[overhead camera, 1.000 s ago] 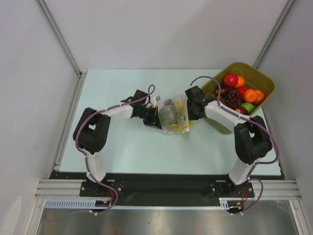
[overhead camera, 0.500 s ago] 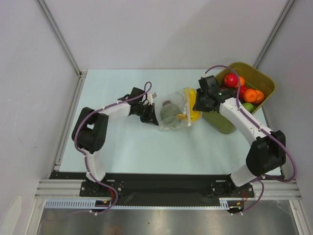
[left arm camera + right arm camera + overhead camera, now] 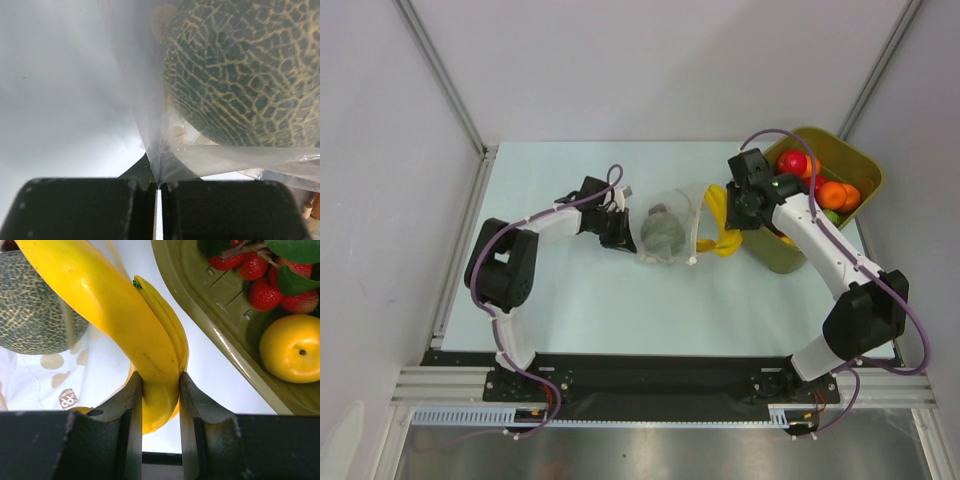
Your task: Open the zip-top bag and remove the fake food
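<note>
Plastic of the bag (image 3: pixel 682 208) looks thin and slippery; the left gripper (image 3: pixel 159 186) pinches its left edge. The right gripper (image 3: pixel 160 386) clamps the hard, smooth banana (image 3: pixel 100 300).

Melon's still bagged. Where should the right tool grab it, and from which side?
Likely from the right, where the zip-top bag seems to open; the left tool pinches its opposite edge. Span the melon across its widest middle: it is round, with no handle. The right tool is shut on the banana, so drop that first.
</note>
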Controlling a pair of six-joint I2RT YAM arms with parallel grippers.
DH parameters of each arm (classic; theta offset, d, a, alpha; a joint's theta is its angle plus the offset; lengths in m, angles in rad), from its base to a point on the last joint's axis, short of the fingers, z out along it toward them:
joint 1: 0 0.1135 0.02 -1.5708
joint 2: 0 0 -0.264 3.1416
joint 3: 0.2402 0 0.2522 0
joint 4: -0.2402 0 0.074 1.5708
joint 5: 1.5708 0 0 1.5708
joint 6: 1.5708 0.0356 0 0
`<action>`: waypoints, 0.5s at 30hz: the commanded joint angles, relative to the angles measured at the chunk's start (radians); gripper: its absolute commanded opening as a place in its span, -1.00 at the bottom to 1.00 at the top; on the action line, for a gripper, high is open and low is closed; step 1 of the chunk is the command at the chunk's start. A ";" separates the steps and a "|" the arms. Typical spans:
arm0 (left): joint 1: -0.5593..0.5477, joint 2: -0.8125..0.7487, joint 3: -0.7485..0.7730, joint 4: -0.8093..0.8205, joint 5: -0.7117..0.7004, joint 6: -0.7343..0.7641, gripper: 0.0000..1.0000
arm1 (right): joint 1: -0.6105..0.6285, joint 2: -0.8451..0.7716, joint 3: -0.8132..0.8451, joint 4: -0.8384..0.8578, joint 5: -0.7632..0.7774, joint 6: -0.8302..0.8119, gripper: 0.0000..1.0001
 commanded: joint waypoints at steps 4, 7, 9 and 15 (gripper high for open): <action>0.020 -0.050 0.021 0.009 -0.002 0.015 -0.99 | -0.003 -0.051 0.069 -0.077 0.032 -0.021 -1.00; 0.023 -0.056 0.016 0.013 0.000 0.014 -0.99 | -0.005 -0.080 0.072 -0.111 0.043 -0.025 -1.00; 0.027 -0.055 0.011 0.016 0.004 0.011 -0.99 | -0.006 -0.094 0.087 -0.137 0.046 -0.031 -1.00; 0.034 -0.056 0.001 0.027 0.010 0.006 -0.99 | -0.028 -0.137 0.191 -0.209 0.038 -0.031 -1.00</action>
